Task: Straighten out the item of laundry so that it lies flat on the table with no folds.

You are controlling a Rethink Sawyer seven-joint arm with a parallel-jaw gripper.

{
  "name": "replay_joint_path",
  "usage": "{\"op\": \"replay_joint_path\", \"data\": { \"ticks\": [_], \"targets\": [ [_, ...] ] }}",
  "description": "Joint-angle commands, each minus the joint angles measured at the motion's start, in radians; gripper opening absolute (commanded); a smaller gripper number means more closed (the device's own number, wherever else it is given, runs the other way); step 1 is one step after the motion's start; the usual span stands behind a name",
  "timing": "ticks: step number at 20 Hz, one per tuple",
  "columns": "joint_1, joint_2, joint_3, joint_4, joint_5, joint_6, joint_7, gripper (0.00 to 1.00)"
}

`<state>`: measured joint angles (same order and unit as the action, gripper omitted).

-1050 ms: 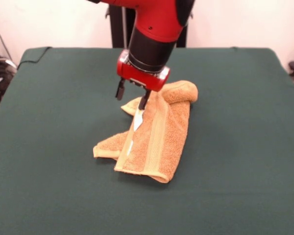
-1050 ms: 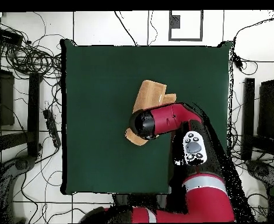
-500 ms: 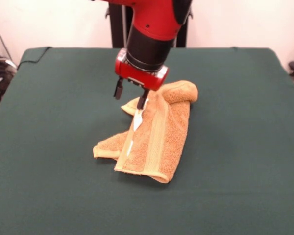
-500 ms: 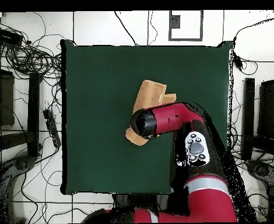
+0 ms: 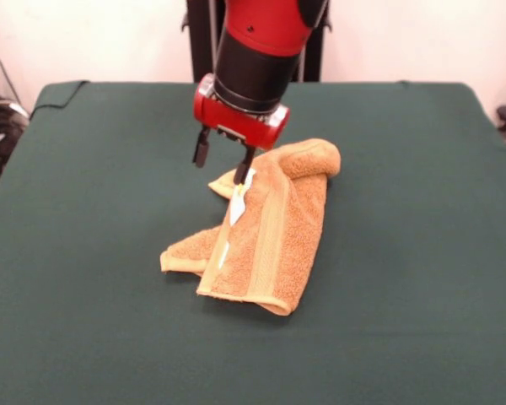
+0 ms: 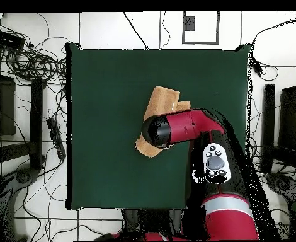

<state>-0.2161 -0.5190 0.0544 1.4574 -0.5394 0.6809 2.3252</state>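
Big rectangular table [image 5: 84, 253] under dark green cloth, filling the front view almost edge to edge. Only one thing lying on it: an orange-tan terry towel [image 5: 270, 232], crumpled and folded over itself near the middle, well clear of every edge. One flat woven band running down the top fold; a small white label [image 5: 238, 205] showing along a crease.
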Motion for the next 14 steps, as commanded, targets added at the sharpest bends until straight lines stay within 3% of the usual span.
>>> {"op": "replay_joint_path", "data": {
  "ticks": [1,14],
  "targets": [
    [0.014,0.041,0.096,0.010,0.060,0.098,-0.057,1.00],
    [0.039,0.076,0.092,0.005,0.087,0.064,-0.012,1.00]
  ]
}}
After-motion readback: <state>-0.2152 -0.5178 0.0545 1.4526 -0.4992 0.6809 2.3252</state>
